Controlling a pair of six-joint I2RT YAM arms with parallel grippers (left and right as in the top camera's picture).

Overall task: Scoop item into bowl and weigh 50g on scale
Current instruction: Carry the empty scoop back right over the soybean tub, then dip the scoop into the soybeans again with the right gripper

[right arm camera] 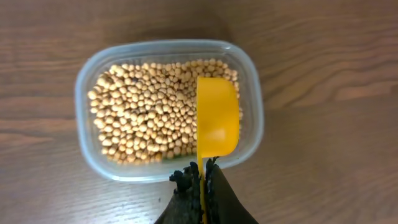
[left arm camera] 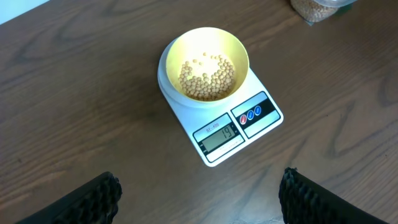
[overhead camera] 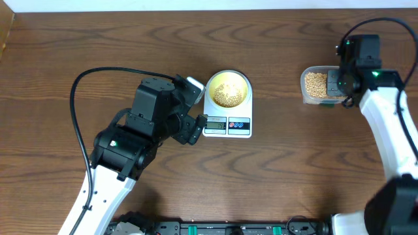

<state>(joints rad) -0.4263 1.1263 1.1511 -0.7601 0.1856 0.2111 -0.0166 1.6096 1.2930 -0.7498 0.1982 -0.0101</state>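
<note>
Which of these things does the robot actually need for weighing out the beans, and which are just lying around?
In use: beans, yellow bowl, scale, clear tub, yellow scoop in the right end effector.
Lying about: nothing loose; only the left arm's black cable.

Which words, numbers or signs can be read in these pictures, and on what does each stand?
"19", it seems, on the display of the scale; second digit unsure.
Above the display, small print: too blurred to read.
Marks on the round buttons: too small to read.
</note>
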